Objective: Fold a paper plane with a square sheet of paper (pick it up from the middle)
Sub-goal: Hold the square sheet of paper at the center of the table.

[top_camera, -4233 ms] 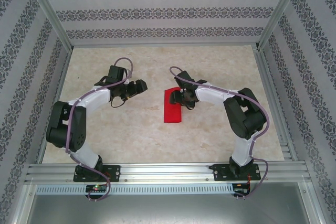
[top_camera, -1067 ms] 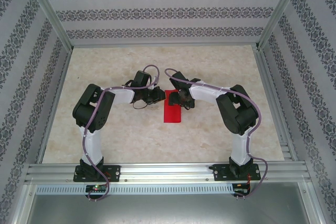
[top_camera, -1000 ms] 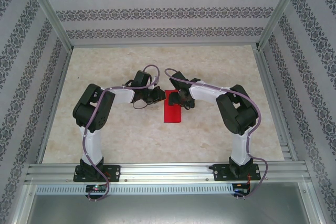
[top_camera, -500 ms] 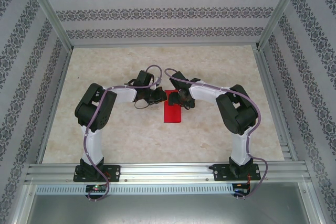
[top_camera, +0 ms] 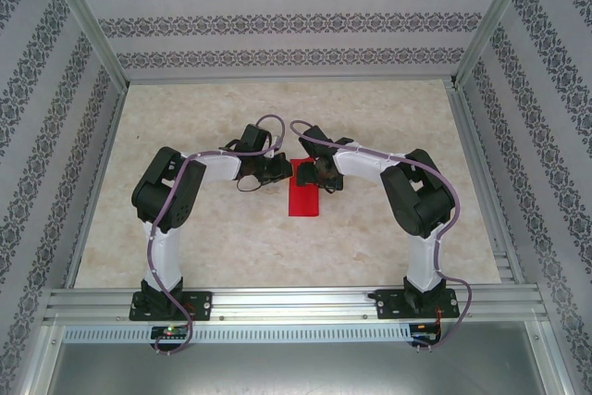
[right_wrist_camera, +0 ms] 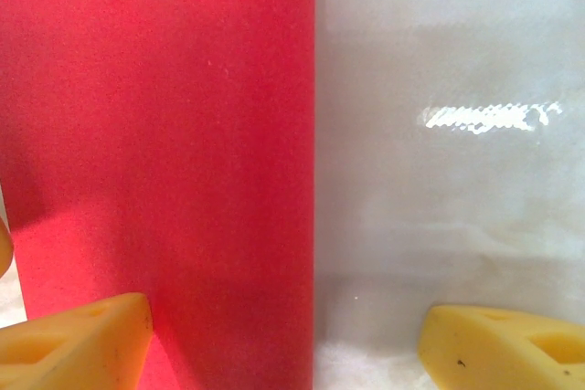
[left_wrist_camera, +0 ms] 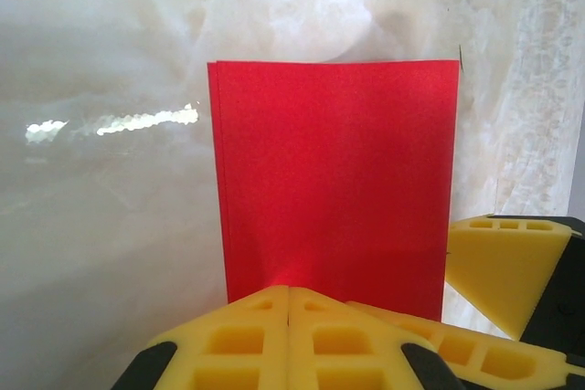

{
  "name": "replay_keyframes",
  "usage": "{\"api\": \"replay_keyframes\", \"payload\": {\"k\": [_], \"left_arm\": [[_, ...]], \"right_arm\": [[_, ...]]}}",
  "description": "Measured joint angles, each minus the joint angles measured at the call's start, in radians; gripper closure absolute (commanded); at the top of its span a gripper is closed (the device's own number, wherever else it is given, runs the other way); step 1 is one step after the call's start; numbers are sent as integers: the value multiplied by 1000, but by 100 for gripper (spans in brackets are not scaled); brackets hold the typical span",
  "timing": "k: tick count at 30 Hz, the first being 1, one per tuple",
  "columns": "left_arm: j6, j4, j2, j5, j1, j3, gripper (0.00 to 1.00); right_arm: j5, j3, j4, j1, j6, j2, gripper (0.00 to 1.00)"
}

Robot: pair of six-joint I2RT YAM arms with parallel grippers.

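The red paper (top_camera: pixel 303 196) lies flat on the table as a narrow rectangle, folded in half with doubled edges along one side (left_wrist_camera: pixel 334 180). My left gripper (top_camera: pixel 285 169) is shut, its yellow fingers pressed together with their tips (left_wrist_camera: pixel 289 291) over the paper's near edge; I cannot tell whether they touch it. My right gripper (top_camera: pixel 314 173) is open over the paper's far end. One of its fingers (right_wrist_camera: pixel 82 335) sits over the red paper (right_wrist_camera: pixel 164 134) and the other (right_wrist_camera: pixel 503 349) over bare table. A right finger (left_wrist_camera: pixel 498 258) shows beside the paper in the left wrist view.
The tabletop (top_camera: pixel 213 228) is pale marble-patterned and glossy. Aluminium posts and patterned walls close in the left, back and right sides. An aluminium rail (top_camera: pixel 296 302) carrying the arm bases runs along the front edge.
The left arm has swung in from the left to the paper's left edge, creeping slightly right in the last second. The right arm has barely moved. The paper stays in place.
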Motion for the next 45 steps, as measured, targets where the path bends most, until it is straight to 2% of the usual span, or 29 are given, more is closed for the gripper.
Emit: {"api": "replay_keyframes", "payload": {"k": [17, 30, 39, 41, 45], "left_arm": [[8, -39, 41, 35, -1, 37, 96], [35, -169, 60, 15, -6, 110, 98], [59, -212, 69, 11, -6, 135, 99], [63, -214, 69, 10, -6, 137, 99], [71, -224, 74, 10, -6, 144, 99]], "right_arm": [[-1, 0, 0, 0, 0, 2, 18], [-3, 0, 0, 0, 1, 0, 18], [-115, -73, 87, -37, 12, -99, 18], [-142, -105, 105, -49, 20, -129, 21], [-172, -177, 117, -72, 37, -233, 34]]}}
